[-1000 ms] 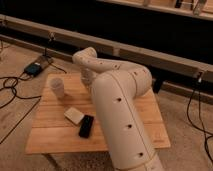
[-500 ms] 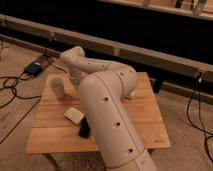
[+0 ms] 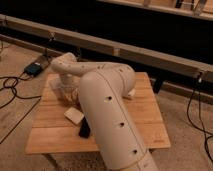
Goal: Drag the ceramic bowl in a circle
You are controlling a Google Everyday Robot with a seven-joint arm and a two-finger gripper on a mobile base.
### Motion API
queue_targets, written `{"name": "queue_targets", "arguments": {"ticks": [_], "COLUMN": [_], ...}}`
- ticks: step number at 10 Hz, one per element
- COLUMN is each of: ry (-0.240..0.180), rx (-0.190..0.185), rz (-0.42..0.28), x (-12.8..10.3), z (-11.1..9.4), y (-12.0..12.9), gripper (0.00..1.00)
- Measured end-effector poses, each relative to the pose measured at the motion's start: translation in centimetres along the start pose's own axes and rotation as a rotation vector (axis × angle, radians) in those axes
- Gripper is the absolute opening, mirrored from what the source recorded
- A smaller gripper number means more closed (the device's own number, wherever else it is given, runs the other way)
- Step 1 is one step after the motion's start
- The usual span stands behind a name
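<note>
The ceramic bowl is hidden; no part of it shows around my arm. My big white arm (image 3: pixel 107 110) rises from the bottom middle and bends over the wooden table (image 3: pixel 145 125) toward its back left corner. The gripper (image 3: pixel 66 92) hangs below the wrist (image 3: pixel 64 65), low over the table's back left part, and it is shut. What it touches, if anything, is covered by the wrist and forearm.
A flat white block (image 3: pixel 74 115) and a black oblong object (image 3: pixel 84 129) lie on the table's left front, close to my arm. A pale object (image 3: pixel 131 94) peeks out right of the arm. Cables and a small blue device (image 3: pixel 34 68) lie on the floor at left.
The arm has swung left over the table's back left corner. The white cup that stood there is now partly covered by the wrist and gripper.
</note>
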Motion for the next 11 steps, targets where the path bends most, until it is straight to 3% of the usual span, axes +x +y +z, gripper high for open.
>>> {"name": "queue_targets", "arguments": {"ticks": [4, 7, 8, 11], "ry": [0.051, 0.068, 0.062, 0.015], "rx": [-0.003, 0.05, 0.071, 0.097], "rz": [0.087, 0.213, 0.262, 0.321], "x": [4.8, 7.4, 7.5, 5.7], "z": [0.2, 0.1, 0.1, -0.6], "y": [-2.1, -7.6, -9.8, -12.7], "gripper": [0.0, 0.0, 0.0, 0.0]}}
